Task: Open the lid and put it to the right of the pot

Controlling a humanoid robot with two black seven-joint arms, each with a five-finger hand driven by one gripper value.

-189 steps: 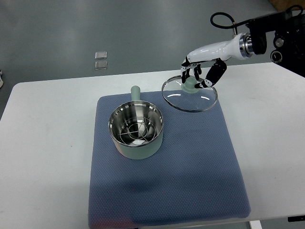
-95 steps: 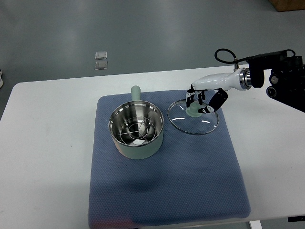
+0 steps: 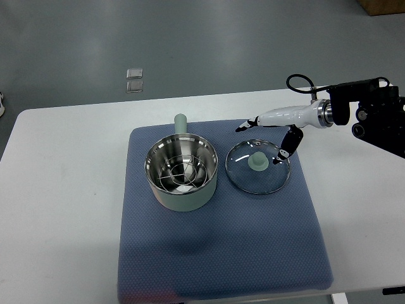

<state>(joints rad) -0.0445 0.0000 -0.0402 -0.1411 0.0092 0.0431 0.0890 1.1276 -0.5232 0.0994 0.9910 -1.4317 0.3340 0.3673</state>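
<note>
Glass lid (image 3: pixel 258 166) flat on blue mat (image 3: pixel 221 253), pale green knob up, just right of pot (image 3: pixel 181 174), apart from it. Pot open, wire rack inside, green handle pointing away from robot. Right robot hand (image 3: pixel 269 134) above lid's far edge, fingers spread, holding nothing; thumb angled down toward rim. Right arm enters from right edge, white forearm near level. Mat on white surface (image 3: pixel 57 190).

worktop (image 3: pixel 69 190): white, rounded corners, spans nearly the full frame width
mat (image 3: pixel 253 253): blue-grey, textured, lies flat on the worktop's middle, near edge reaches the worktop's front
on mat: pot (image 3: pixel 181 172) left of centre, glass lid (image 3: pixel 258 166) flat just to its right, apart from it
rest of worktop: bare white surface either side of the mat
</note>
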